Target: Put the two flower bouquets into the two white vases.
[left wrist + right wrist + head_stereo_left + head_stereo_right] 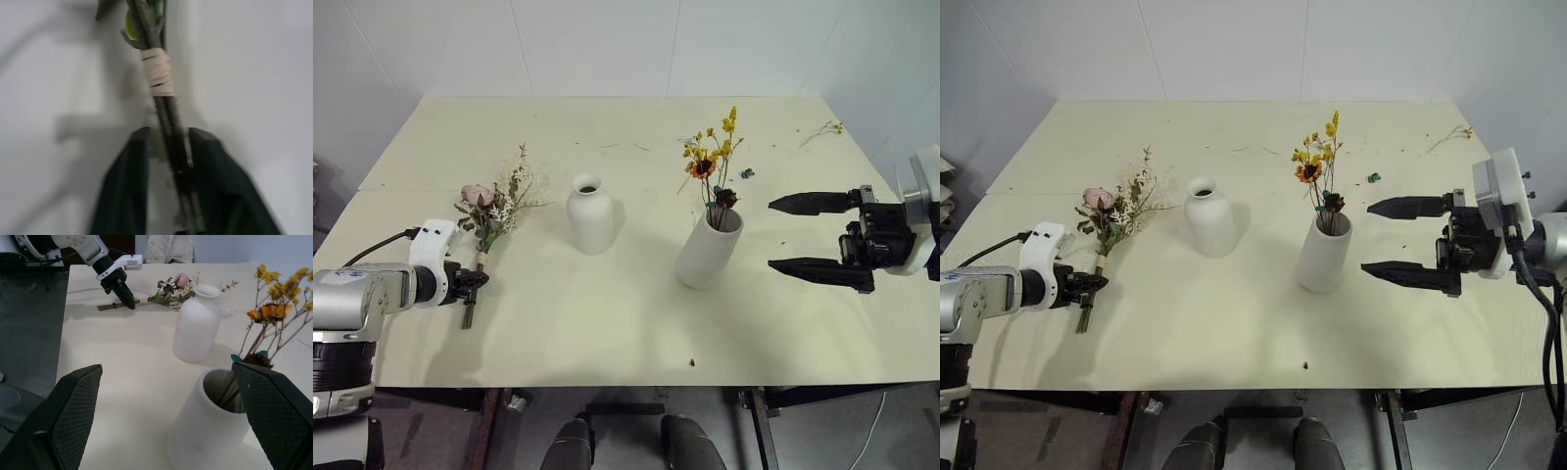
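Rose bouquet (491, 217) lies flat, stems toward left claw (470, 285).

Our two arms: left closing low, right held wide

At the lower left of the head view our left gripper (473, 281) reaches in from the frame's edge, angled downward, its two black fingers (128, 186) closing on the stems of the rose bouquet (491, 211). At the right edge our right gripper (795, 233) points toward frame centre, roughly level, fingers spread wide apart and holding nothing.
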Controlling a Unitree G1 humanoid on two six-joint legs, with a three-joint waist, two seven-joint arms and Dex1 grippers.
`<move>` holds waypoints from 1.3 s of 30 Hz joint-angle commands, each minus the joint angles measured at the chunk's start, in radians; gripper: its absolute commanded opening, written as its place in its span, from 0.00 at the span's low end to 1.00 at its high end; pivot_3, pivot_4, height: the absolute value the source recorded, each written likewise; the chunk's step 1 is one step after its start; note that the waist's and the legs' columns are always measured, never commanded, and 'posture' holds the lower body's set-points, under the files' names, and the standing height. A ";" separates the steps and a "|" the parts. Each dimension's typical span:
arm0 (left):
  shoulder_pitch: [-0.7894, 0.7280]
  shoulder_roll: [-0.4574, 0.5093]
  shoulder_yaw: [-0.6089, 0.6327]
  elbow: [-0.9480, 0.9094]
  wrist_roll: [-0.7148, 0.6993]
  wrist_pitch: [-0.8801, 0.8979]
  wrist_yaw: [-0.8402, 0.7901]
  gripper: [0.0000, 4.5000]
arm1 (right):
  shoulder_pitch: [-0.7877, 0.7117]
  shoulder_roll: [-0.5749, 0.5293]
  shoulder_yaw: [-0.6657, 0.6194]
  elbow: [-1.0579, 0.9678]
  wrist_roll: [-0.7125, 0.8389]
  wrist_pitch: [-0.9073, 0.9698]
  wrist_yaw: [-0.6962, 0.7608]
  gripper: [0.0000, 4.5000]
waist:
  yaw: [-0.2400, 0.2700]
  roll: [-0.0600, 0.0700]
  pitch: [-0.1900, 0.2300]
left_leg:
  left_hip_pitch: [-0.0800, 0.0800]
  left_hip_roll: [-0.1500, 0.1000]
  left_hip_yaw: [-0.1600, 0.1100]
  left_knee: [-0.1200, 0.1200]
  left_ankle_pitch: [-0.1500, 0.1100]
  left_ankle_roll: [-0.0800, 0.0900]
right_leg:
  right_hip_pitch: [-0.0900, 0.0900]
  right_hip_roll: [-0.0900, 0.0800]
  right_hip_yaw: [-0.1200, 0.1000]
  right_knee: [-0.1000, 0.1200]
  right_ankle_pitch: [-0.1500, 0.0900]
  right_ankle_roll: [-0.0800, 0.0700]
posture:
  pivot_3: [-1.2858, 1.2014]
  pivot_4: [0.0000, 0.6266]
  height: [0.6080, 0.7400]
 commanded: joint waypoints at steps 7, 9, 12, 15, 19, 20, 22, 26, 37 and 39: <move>-0.058 -0.137 0.173 0.029 -0.019 -0.410 0.018 0.02 | 0.001 0.037 -0.041 -0.005 -0.002 -0.040 -0.064 1.00 | 0.002 0.000 0.000 | 0.001 0.000 0.000 0.000 0.000 0.000 | 0.000 0.000 0.000 0.000 0.000 0.000 | 0.52 0.24 1.00; -0.091 -0.209 0.241 0.041 -0.043 -0.532 0.038 0.02 | -0.004 0.057 -0.053 0.000 0.004 -0.044 -0.094 1.00 | 0.004 -0.001 0.000 | 0.000 0.000 0.000 0.001 0.000 0.000 | 0.001 -0.001 0.000 0.000 0.000 0.000 | 0.52 0.24 1.00; -0.148 -0.283 0.304 0.062 -0.078 -0.718 0.023 0.02 | -0.013 0.072 -0.057 0.009 0.006 -0.045 -0.121 1.00 | 0.004 -0.002 -0.001 | -0.002 0.000 -0.001 0.005 0.000 0.000 | 0.000 -0.001 -0.001 0.000 0.001 0.002 | 0.52 0.24 1.00; -0.255 -0.367 0.359 0.097 -0.204 -0.841 -0.060 0.02 | -0.032 0.090 -0.046 0.021 -0.006 -0.055 -0.157 1.00 | 0.003 -0.002 -0.001 | -0.005 -0.001 0.000 0.008 0.000 0.001 | 0.000 -0.001 -0.001 -0.001 0.002 0.004 | 0.52 0.24 1.00; -0.386 -0.464 0.370 0.154 -0.347 -0.865 -0.146 0.02 | -0.059 0.119 -0.030 0.039 -0.018 -0.063 -0.195 1.00 | 0.004 -0.002 -0.001 | -0.006 -0.002 0.000 0.012 0.000 0.001 | 0.001 -0.001 -0.001 -0.001 0.005 0.006 | 0.52 0.24 1.00; -0.400 -0.469 0.335 0.174 -0.339 -0.863 -0.184 0.02 | -0.059 0.126 -0.027 0.039 -0.022 -0.066 -0.201 1.00 | 0.003 -0.002 -0.001 | -0.006 -0.002 0.000 0.012 0.000 0.001 | 0.001 -0.001 -0.001 -0.001 0.005 0.006 | 0.52 0.24 1.00; -0.426 -0.489 0.277 0.218 -0.329 -0.875 -0.249 0.02 | -0.050 0.136 -0.023 0.033 -0.027 -0.075 -0.207 1.00 | 0.002 -0.002 -0.001 | -0.005 -0.002 0.000 0.012 0.000 0.001 | 0.002 -0.001 0.000 -0.001 0.005 0.006 | 0.52 0.24 1.00; -0.455 -0.520 0.221 0.321 -0.288 -0.964 -0.315 0.02 | -0.033 0.149 -0.032 0.012 -0.028 -0.076 -0.228 1.00 | 0.001 -0.002 -0.001 | -0.005 -0.002 0.000 0.012 0.000 0.001 | 0.002 -0.001 0.000 -0.001 0.005 0.006 | 0.52 0.24 1.00; -0.532 -0.583 0.179 0.618 -0.232 -1.152 -0.425 0.02 | 0.044 0.153 -0.088 -0.100 0.015 -0.040 -0.326 1.00 | 0.003 -0.002 -0.001 | -0.006 -0.002 0.000 0.012 0.000 0.002 | 0.001 0.000 0.000 -0.002 0.006 0.007 | 0.52 0.24 1.00; -0.530 -0.596 0.184 0.649 -0.238 -1.166 -0.442 0.02 | 0.057 0.158 -0.091 -0.116 0.020 -0.036 -0.346 1.00 | 0.001 -0.002 -0.001 | -0.006 -0.002 0.000 0.012 0.000 0.002 | 0.001 0.000 0.000 -0.001 0.006 0.007 | 0.52 0.24 1.00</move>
